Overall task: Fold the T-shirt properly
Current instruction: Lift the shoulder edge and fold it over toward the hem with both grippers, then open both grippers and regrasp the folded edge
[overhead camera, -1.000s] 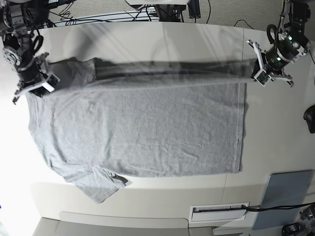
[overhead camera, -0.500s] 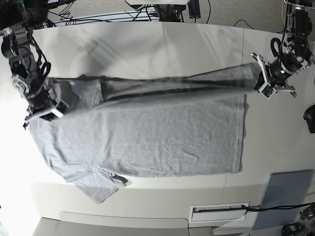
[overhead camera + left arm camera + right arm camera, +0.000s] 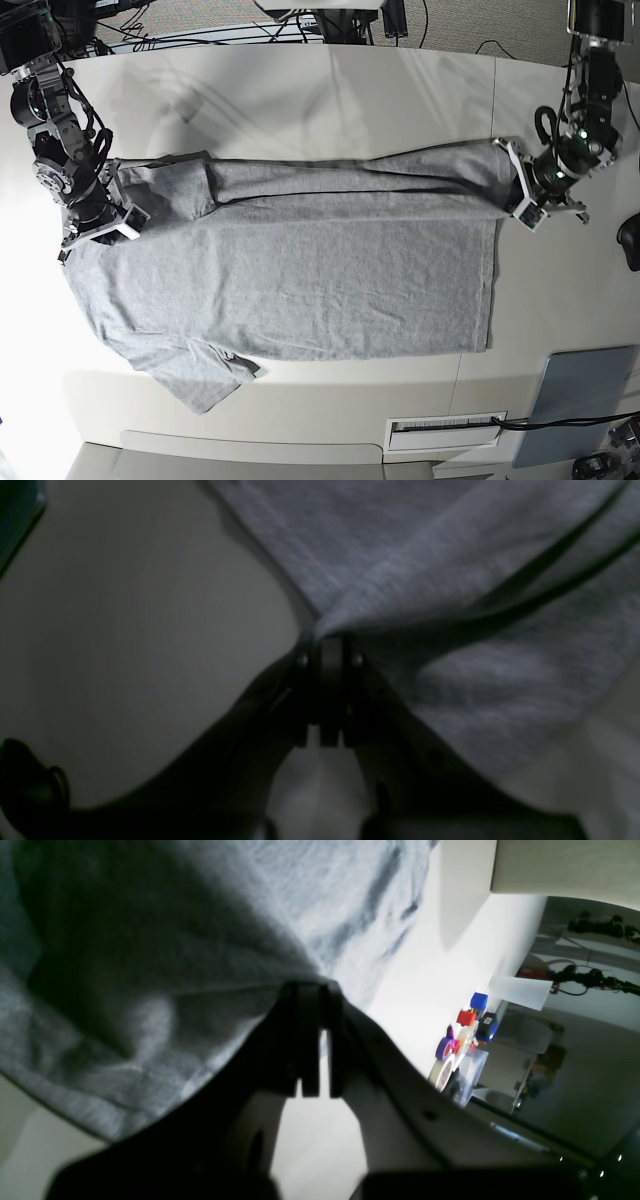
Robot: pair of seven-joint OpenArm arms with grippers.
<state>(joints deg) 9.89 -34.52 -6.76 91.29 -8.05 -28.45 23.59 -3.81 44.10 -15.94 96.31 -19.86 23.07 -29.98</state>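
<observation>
The grey T-shirt point(image 3: 300, 290) lies spread across the white table point(image 3: 300, 90), plain side up, one sleeve at the near left. Its far long edge is lifted and folded toward the body as a band. My left gripper point(image 3: 524, 206), on the right of the base view, is shut on the hem-end corner of that band. In the left wrist view its tips point(image 3: 327, 647) pinch grey cloth point(image 3: 450, 555). My right gripper point(image 3: 112, 222), on the left of the base view, is shut on the shoulder end. Its fingers point(image 3: 312, 990) clamp fabric point(image 3: 150, 965) in the right wrist view.
A grey pad point(image 3: 580, 405) lies at the near right corner, with a white slotted panel point(image 3: 445, 432) beside it. A dark object point(image 3: 630, 242) sits at the right edge. Cables point(image 3: 200, 35) run behind the table. Coloured blocks and tape rolls point(image 3: 467, 1037) stand off to the side.
Both grippers have moved toward the near side of the table, carrying the shirt's far edge with them. The lifted band now sits lower and lies over the body.
</observation>
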